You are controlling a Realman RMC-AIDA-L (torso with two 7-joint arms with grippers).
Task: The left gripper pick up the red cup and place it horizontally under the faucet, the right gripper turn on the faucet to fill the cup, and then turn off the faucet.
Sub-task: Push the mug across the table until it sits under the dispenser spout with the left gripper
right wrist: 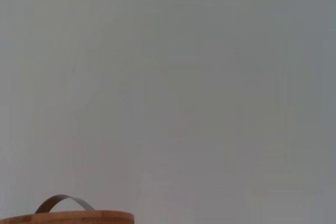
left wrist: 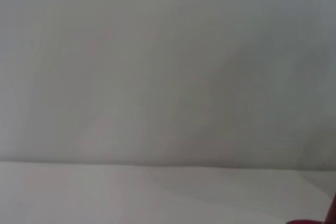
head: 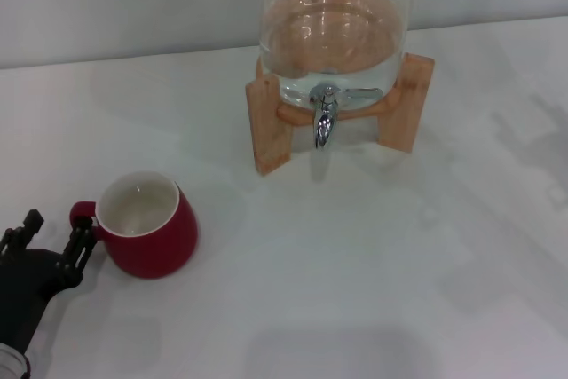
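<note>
The left end effector [head: 55,235], a black fingered claw, sits low on the white tabletop [head: 355,272], its fingers spread apart just beside the handle of the upright squat dark-red ceramic cup [head: 146,224]. The shiny chrome faucet [head: 325,120] juts from the clear glass dispenser [head: 335,33] on its wooden stand [head: 271,122], well apart from the cup.

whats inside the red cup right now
The red cup stands upright on the white table, and the head view shows a bare cream interior with no liquid or object. The near inner wall is hidden by the rim. The left gripper sits at its handle.
</note>
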